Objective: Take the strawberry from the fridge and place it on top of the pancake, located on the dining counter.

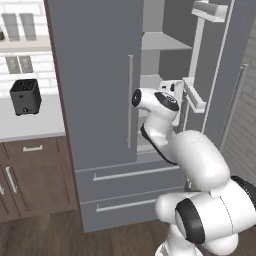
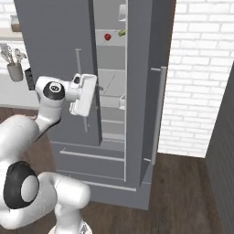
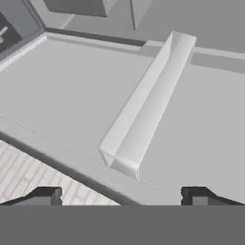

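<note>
the fridge (image 2: 59, 50), matte grey with thin vertical bar handles and 2 lower drawers, stands with its right door swung open. on an upper pale grey shelf (image 2: 109, 43) in the right base view sits the small red strawberry (image 2: 108, 36) beside a small green item (image 2: 121, 33). the hand (image 3: 122, 195) is spread wide and empty, at the open fridge, facing a long pale door bin (image 3: 146, 103). the left base view adds a black toaster (image 1: 25, 96) on the white surface (image 1: 30, 125).

The fridge (image 2: 137, 91) stands with its right door (image 2: 155, 91) swung open; a narrow gap to the shelves (image 2: 112, 84), left door (image 1: 95, 80) shut beside it.
</note>
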